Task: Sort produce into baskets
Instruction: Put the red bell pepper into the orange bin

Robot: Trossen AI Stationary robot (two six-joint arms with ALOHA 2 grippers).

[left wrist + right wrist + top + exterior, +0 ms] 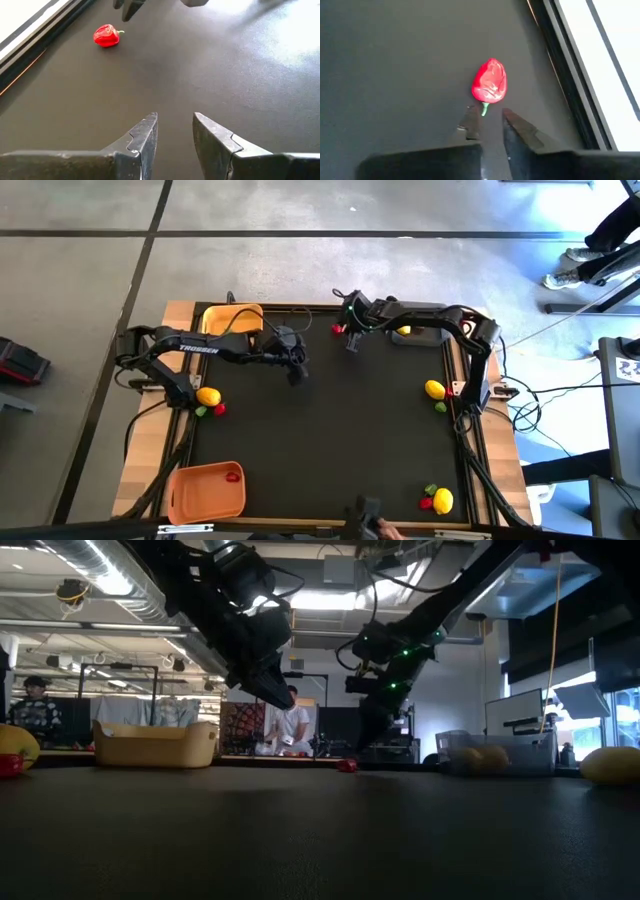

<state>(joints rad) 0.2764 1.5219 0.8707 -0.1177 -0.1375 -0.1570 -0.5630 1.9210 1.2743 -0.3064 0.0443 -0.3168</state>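
Note:
A small red pepper-like piece [490, 86] lies on the black mat near the table's far edge; it also shows in the high view [338, 329] and the low view [347, 765]. My right gripper [491, 122] hovers just short of its green stem. Its fingers are a little apart and hold nothing. My left gripper [175, 127] is open and empty above bare mat near the table's middle [295, 372]. The yellow basket [232, 318] stands at the far left, the orange basket [205, 492] at the near left, and the dark grey basket [425, 335] at the far right.
Lemon-shaped pieces lie at the left with red and green bits [208, 395], at the right edge [435, 390] and at the near right [443, 500]. Two lemons lie in the grey basket, and a red piece [233, 475] in the orange one. The mat's middle [330, 440] is bare.

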